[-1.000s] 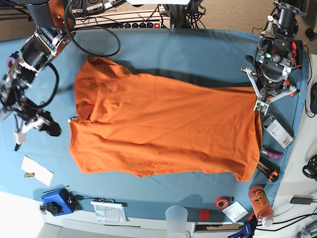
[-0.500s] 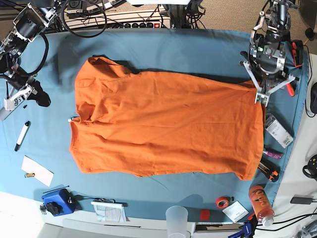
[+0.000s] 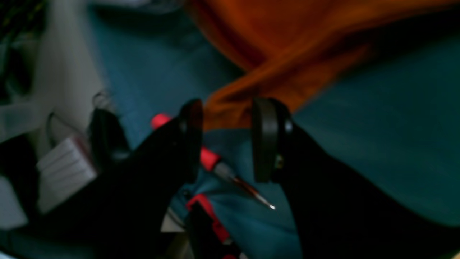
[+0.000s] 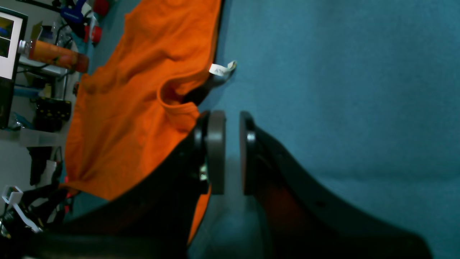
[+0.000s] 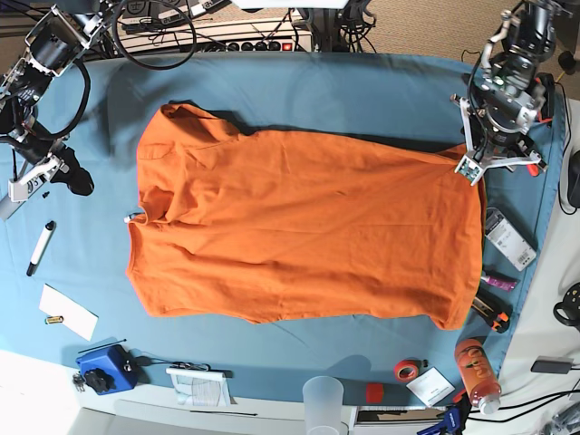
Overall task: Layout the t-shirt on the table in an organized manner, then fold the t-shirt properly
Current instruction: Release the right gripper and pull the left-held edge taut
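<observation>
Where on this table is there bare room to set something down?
Bare blue cloth lies along the table's far edge behind the t-shirt, and between its collar and the marker. The near edge and the side by the orange bottle are crowded.

Tan floor [image 5: 426,27] beyond the far edge; power strip [image 5: 245,41] and cables there.

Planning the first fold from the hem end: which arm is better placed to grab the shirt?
Left, probably. The left gripper hovers open right at the shirt hem corner. The right gripper sits nearly closed over bare table, off the collar end.
</observation>
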Robot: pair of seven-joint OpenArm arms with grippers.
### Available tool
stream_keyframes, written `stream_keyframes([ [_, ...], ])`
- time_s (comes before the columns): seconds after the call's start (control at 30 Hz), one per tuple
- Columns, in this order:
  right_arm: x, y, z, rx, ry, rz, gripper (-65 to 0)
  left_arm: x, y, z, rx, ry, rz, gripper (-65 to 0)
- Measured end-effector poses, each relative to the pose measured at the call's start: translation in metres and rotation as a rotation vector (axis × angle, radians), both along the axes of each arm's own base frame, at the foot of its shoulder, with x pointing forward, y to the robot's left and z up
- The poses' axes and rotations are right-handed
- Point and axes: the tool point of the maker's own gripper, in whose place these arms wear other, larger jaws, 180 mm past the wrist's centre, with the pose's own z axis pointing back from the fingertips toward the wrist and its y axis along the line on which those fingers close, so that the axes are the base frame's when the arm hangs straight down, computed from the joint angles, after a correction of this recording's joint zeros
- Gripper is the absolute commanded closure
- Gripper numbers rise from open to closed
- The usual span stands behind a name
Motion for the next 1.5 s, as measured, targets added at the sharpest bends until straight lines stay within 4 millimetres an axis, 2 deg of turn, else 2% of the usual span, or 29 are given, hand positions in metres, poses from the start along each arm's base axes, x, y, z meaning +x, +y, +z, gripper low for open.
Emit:
stream_keyframes([
  [0.07,0.000,0.000,0.000,0.000,0.000,0.000,-8.2,0.008,0.001,0.007,0.006,-0.013,-0.039,-23.7],
  [0.17,0.000,0.000,0.000,0.000,0.000,0.000,-8.2,0.018,-0.011,0.013,-0.048,0.006,-0.128,-23.7],
  [0.3,0.000,0.000,0.000,0.000,0.000,0.000,-8.2,0.015,-0.025,0.009,-0.101,0.059,-0.209,-23.7],
  [0.5,0.000,0.000,0.000,0.000,0.000,0.000,-8.2,-0.003,-0.006,-0.021,-0.072,0.209,-0.188,-23.7],
  [0.7,0.000,0.000,0.000,0.000,0.000,0.000,-8.2,-0.005,0.001,-0.026,-0.066,0.228,-0.154,-23.4],
  [0.8,0.000,0.000,0.000,0.000,0.000,0.000,-8.2,-0.008,0.008,-0.027,-0.050,0.241,-0.107,-16.8],
  [0.9,0.000,0.000,0.000,0.000,0.000,0.000,-8.2,-0.015,0.020,-0.027,-0.022,0.273,-0.015,-2.6],
  [0.93,0.000,0.000,0.000,0.000,0.000,0.000,-8.2,-0.017,0.023,-0.026,-0.013,0.279,0.018,0.0],
  [1.0,0.000,0.000,0.001,0.003,-0.004,0.000,-8.2,-0.018,0.026,-0.021,-0.007,0.269,0.078,0.0],
  [1.1,0.004,0.002,0.008,0.029,-0.040,-0.001,-8.2,-0.014,0.021,-0.013,-0.022,0.229,0.094,0.0],
  [1.17,0.005,0.003,0.011,0.043,-0.059,-0.001,-8.2,-0.019,0.017,-0.011,-0.027,0.223,0.093,0.0],
  [1.37,0.003,0.005,0.013,0.066,-0.076,-0.005,-8.1,-0.053,-0.012,-0.016,-0.092,0.259,0.068,0.0],
  [1.5,-0.011,0.007,0.007,0.094,-0.063,-0.007,-8.1,-0.071,-0.032,-0.028,-0.162,0.285,0.066,0.0],
])
